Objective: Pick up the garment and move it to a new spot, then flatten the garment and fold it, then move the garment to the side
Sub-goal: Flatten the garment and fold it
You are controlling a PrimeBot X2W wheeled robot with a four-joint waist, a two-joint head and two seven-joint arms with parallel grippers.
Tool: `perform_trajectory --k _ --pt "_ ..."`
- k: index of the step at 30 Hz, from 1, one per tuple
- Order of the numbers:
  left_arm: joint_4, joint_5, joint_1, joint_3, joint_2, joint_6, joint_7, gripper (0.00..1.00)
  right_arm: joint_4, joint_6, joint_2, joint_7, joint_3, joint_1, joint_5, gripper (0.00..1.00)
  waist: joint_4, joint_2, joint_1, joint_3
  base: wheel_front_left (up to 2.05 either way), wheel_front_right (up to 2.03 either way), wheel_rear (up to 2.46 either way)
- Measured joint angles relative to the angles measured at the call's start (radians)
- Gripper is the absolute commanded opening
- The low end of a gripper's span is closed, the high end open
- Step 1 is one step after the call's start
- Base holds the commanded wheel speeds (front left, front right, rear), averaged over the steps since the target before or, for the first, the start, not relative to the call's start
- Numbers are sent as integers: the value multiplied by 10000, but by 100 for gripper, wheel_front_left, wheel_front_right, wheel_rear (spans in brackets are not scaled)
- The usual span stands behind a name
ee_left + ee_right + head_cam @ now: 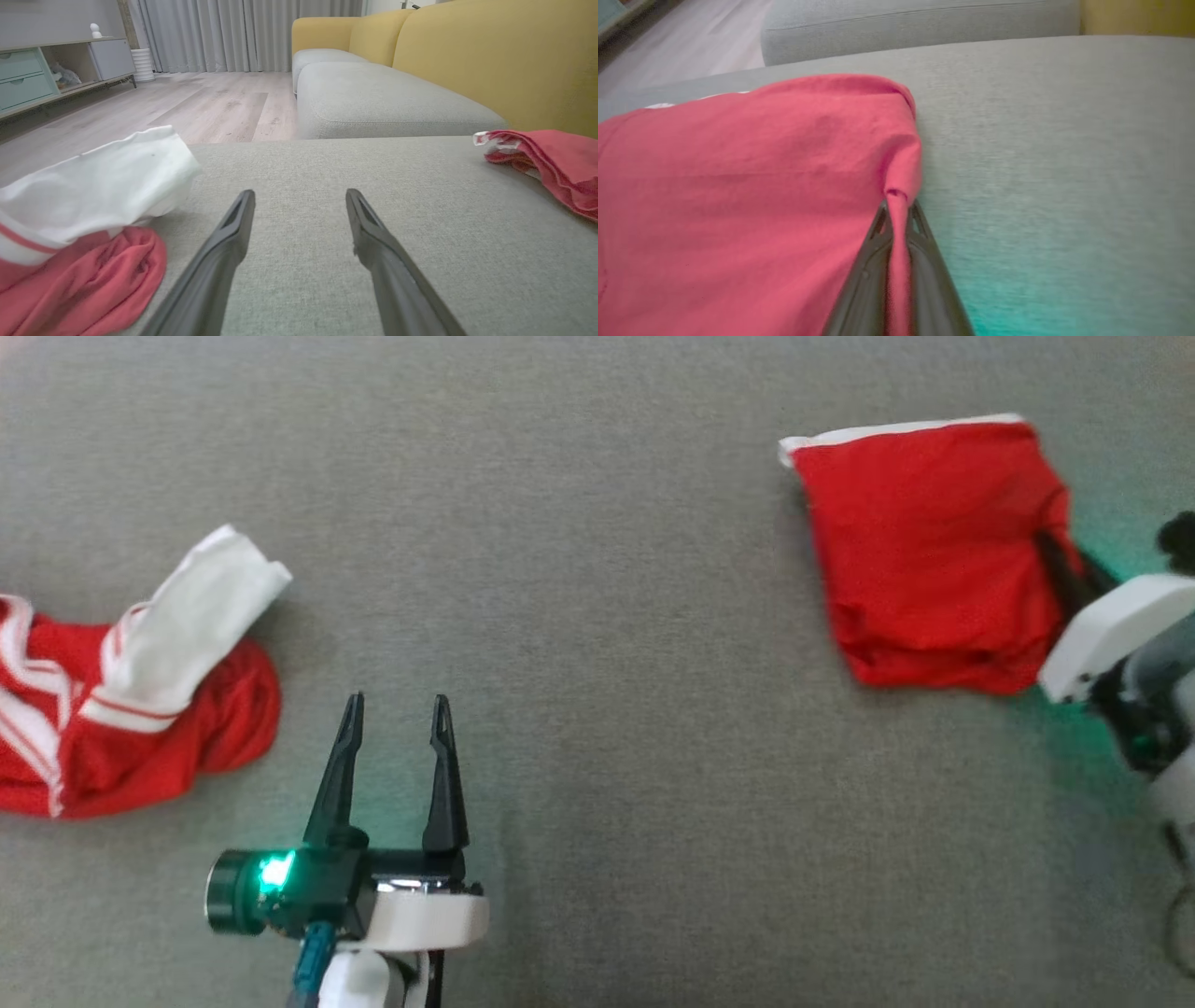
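One broad grey seat cushion (597, 616) carries everything; in the left wrist view a second grey cushion (383, 102) lies beyond it, with yellow backrests (490, 60) along the right side, a pale wood floor (210, 98) and grey curtains (233, 32) further off.

Two garments lie on the cushion, well apart. The folded red garment (924, 551) sits at the upper right of the head view as a roughly square stack, with one white band (896, 429) running along its far edge. The crumpled red-and-white garment (140, 709) lies at the left edge in a loose heap, one white sleeve-like flap draped over its red body.

Two grippers are in view. The right gripper (1050, 546) reaches in from the right edge to the near right side of the folded red garment, and in its own wrist view the two dark fingers are pressed together with a pinch of red cloth between them (899, 205) — the fabric (738, 196) puckers up into a small ridge at the tips. The left gripper (397, 702) is at the lower middle, just beside the crumpled heap but not touching it; its fingers stand wide apart with nothing between them (300, 193), low over bare cushion.
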Motion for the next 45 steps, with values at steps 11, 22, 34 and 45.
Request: perform_trajectory --k 11,22,34,45 --pt "-107 230 -1329 -403 -6 -36 0 100 504 4 -3246 -40 -472 -918 50 0 -585 0 2 1430 0 0 0" --pt "163 290 -2017 -683 -13 -121 0 100 1229 4 -4314 -1597 -1404 -1807 -1941 100 -849 0 2 2170 0 0 0" --pt "658 -134 -383 -50 -17 -123 0 100 -336 4 -36 -2924 -826 936 -3028 100 -765 0 -2 -715 0 0 0" --pt "918 -151 1349 867 -6 -694 0 100 -2920 4 2888 -2991 -1526 5226 -3825 100 -631 1 -3 -3323 0 0 0"
